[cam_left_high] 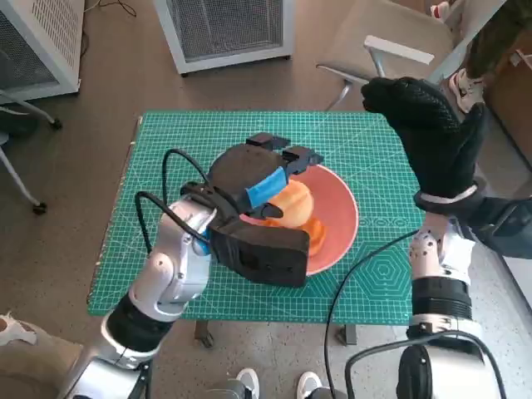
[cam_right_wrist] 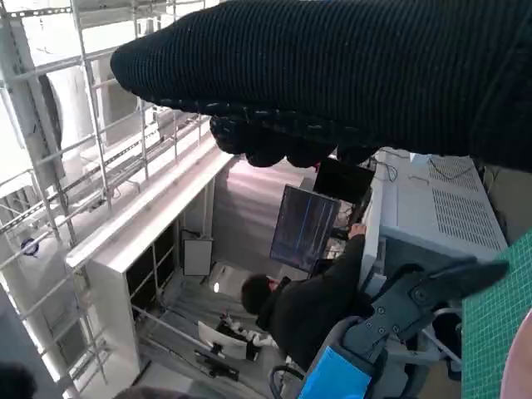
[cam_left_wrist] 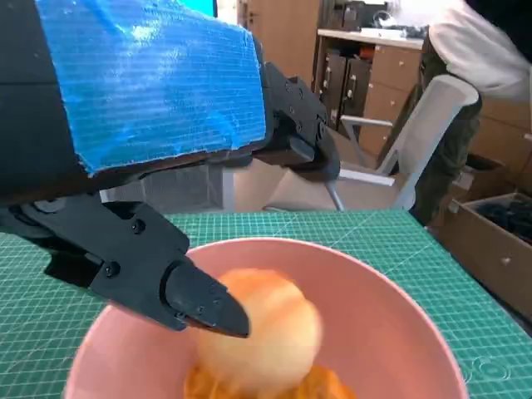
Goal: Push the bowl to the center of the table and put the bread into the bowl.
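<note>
The pink bowl [cam_left_high: 345,208] sits on the green mat, a little right of the table's middle. A round pale bread [cam_left_high: 293,199] lies inside it on top of an orange item [cam_left_high: 314,234]. My left hand [cam_left_high: 258,179] hovers over the bowl's left half with its fingers spread above the bread. In the left wrist view, my left hand [cam_left_wrist: 158,125] has one fingertip at the side of the bread [cam_left_wrist: 266,324], the other finger held well above it, inside the bowl [cam_left_wrist: 391,299]. My right hand [cam_left_high: 432,137] is raised over the table's right edge and holds nothing; the glove [cam_right_wrist: 332,75] fills the top of the right wrist view.
The green cutting mat [cam_left_high: 191,141] covers the small table. A grey chair [cam_left_high: 391,41] stands behind it and white cabinets [cam_left_high: 224,29] stand on the floor beyond. A person's shoe [cam_left_high: 461,87] shows at the far right. Another person [cam_right_wrist: 307,307] sits at a monitor.
</note>
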